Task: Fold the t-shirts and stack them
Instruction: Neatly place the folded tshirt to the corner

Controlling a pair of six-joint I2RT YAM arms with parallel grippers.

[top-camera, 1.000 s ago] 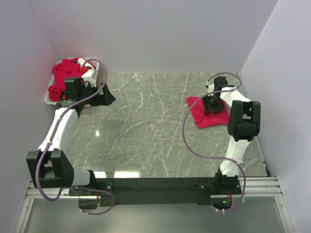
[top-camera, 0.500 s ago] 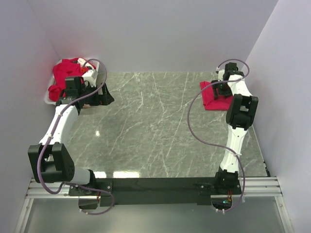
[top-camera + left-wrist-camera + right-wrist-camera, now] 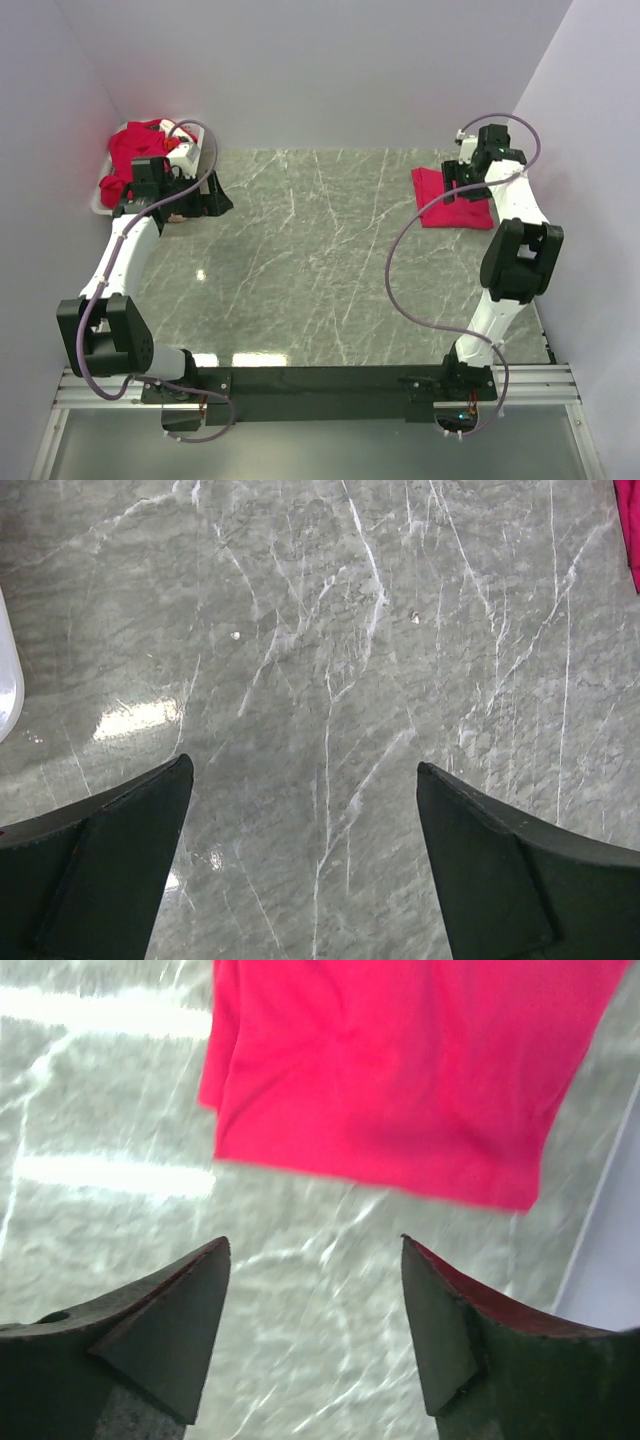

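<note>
Right hand [image 3: 315, 1250] open and empty at the edge of the folded t-shirt [image 3: 400, 1070].
Its jaws stand apart with nothing between them; the folded t-shirt lies flat at the table's [image 3: 320, 260] far right corner. Left hand [image 3: 302, 770] gapes wide, empty, near the table's far left corner, beside the white bin [image 3: 100, 200] heaped with more t-shirts [image 3: 135, 145].

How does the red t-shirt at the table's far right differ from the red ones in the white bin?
The far-right t-shirt lies folded flat on the table; the binned t-shirts are a crumpled heap. The first is a neat rectangle; the heap overhangs the white bin. Both are crimson red.
</note>
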